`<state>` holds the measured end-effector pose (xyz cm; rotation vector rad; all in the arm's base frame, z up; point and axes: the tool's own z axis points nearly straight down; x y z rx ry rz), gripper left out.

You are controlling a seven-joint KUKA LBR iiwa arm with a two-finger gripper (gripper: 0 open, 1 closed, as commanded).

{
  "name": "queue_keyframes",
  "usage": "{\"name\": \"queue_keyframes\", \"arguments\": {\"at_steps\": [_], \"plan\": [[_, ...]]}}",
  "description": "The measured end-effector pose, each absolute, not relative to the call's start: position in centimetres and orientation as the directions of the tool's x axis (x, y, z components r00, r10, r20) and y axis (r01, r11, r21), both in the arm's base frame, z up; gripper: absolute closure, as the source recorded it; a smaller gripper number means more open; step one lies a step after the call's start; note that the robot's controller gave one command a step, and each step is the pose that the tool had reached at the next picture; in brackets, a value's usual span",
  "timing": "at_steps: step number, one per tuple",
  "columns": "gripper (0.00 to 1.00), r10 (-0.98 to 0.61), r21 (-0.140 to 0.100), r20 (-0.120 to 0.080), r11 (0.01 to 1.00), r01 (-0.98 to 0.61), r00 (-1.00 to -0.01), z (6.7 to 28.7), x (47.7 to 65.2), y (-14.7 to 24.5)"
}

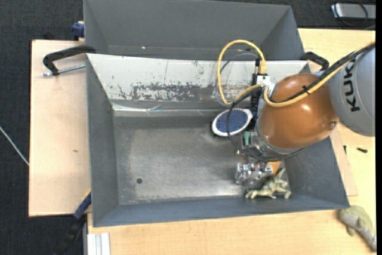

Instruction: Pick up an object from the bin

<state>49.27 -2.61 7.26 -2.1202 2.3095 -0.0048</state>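
Observation:
My gripper (252,171) reaches down into the bin's front right corner, below the arm's orange cover. Its metal fingertips sit low near the floor, just above and left of an olive-green toy figure (270,189) that lies against the front wall. A round dark-blue disc with a white rim (231,122) lies tilted on the floor behind the gripper, toward the back wall. Nothing shows between the fingers, and their gap is too hidden to judge.
The arm with its orange cover and a yellow cable loop comes in from the right and hangs over the right part of the bin. The bin's sloped walls close in on the gripper at the front and right.

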Motion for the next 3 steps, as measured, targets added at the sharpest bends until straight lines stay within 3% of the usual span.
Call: {"name": "queue_keyframes", "arguments": {"at_steps": [2,3], "plan": [[1.0,-0.996,-0.006,-0.004,0.092,-0.996,-0.092,12.4,49.6,-2.3],[1.0,-0.995,-0.01,-0.003,0.095,-0.995,-0.095,17.7,49.8,-2.2]]}}
